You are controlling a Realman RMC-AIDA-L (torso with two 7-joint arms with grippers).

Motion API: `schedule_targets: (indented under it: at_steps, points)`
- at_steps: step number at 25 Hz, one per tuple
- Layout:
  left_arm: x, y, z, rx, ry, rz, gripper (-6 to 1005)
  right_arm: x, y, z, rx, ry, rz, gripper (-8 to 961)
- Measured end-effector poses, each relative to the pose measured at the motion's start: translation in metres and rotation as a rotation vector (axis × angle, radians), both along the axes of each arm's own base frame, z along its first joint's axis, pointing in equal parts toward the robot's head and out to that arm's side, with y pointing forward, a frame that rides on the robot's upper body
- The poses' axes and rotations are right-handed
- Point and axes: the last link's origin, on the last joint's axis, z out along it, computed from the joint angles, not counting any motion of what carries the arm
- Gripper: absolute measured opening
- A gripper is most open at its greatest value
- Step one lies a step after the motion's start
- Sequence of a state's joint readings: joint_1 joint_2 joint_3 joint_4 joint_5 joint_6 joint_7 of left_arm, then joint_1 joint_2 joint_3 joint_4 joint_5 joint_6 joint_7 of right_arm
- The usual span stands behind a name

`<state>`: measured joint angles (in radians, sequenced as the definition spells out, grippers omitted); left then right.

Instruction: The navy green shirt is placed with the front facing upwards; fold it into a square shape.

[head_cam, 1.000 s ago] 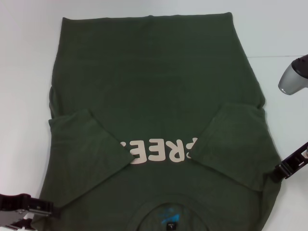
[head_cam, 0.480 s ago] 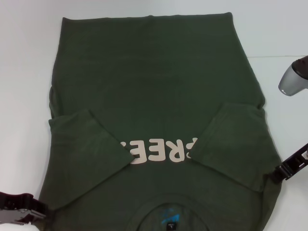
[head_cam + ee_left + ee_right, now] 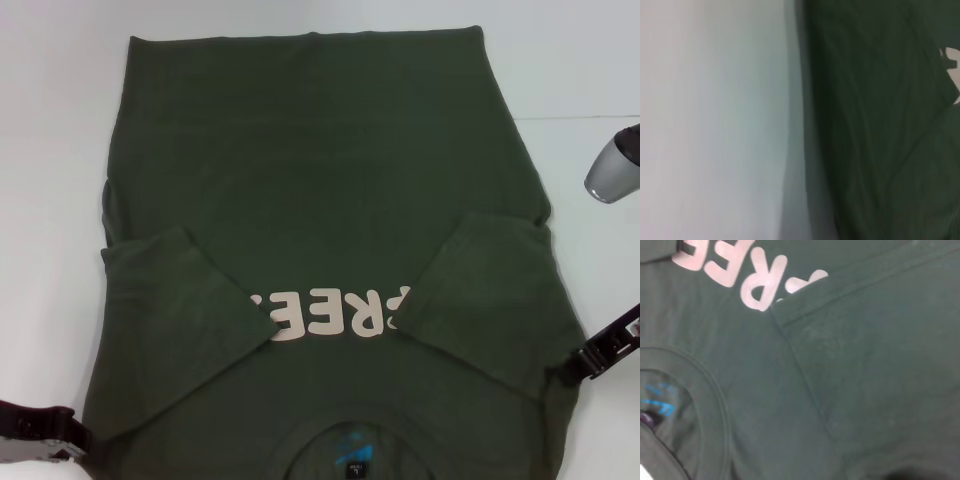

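Left gripper [image 3: 40,440] low at the shirt's near left edge; right gripper [image 3: 600,355] at its near right edge. Finger state: left, cannot tell; right shut. Navy green shirt [image 3: 320,180] lies flat on the white table [image 3: 50,150], neckline nearest, both sleeves folded inward over pale lettering [image 3: 330,312]. Soft matte cotton.

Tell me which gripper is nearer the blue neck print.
Right, narrowly. The right gripper is at the navy green shirt's right edge, a little nearer the blue neck print; the left gripper sits at the left edge.
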<state>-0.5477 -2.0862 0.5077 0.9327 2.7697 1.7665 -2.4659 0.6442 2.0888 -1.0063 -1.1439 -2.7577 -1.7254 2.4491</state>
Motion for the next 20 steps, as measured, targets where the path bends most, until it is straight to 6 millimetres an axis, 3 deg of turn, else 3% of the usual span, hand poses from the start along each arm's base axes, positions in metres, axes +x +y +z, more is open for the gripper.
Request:
schedule_targets:
  at_steps: [8,13,20]
  points:
    - [-0.006,-0.001,0.001,0.035,-0.031,-0.230,29,0.028,-0.012,0.007,0.044,0.115,-0.007,20]
    - [-0.019,-0.007,0.004,0.107,-0.055,-0.438,30,0.058,-0.035,0.008,0.123,0.225,0.022,20]
    - [-0.026,-0.012,0.002,0.123,-0.038,-0.586,30,0.100,-0.076,0.009,0.330,0.463,0.126,21]
